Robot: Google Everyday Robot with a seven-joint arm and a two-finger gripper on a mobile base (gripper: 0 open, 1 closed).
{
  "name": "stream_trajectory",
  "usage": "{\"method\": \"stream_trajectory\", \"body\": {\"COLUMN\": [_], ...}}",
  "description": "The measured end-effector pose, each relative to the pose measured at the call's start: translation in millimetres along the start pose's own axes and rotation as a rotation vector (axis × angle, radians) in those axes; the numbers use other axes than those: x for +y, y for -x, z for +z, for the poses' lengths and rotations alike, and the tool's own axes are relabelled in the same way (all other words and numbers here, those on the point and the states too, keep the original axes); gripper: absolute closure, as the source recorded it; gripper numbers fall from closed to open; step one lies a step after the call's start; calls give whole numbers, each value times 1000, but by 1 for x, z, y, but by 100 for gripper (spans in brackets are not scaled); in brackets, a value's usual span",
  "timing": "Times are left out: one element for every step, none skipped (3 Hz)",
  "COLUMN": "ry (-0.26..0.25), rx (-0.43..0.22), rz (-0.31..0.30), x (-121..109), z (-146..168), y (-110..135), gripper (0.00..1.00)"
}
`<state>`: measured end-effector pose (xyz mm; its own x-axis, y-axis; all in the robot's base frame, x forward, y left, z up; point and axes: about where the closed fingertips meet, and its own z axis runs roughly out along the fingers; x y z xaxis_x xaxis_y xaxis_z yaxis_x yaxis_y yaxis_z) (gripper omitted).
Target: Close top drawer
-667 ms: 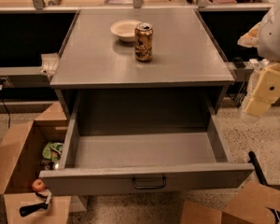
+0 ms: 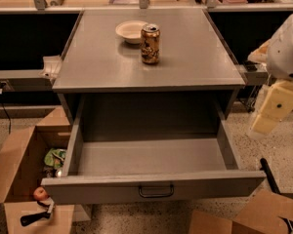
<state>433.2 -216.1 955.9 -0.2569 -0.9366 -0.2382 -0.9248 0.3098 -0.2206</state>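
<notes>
The white robot arm [image 2: 288, 52] has sunk a little; the wide grey metal top drawer [image 2: 88, 191] stays pulled fully out toward the near side (nothing visible inside). Its long front runs left to right, left of and nearer than the cream gripper [image 2: 266, 118] at the right edge; whether that is open I cannot tell. The brown cardboard box [image 2: 19, 155], near left, holds green and red items.
</notes>
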Motion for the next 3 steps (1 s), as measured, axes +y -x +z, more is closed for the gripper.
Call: {"method": "stream_trajectory", "body": {"ry": [76, 155, 244], "rx": [-49, -70, -17], "rz": [80, 148, 233], "x": [31, 73, 132], "z": [42, 93, 163], "y": [-8, -18, -41], "gripper": [0, 16, 47]}}
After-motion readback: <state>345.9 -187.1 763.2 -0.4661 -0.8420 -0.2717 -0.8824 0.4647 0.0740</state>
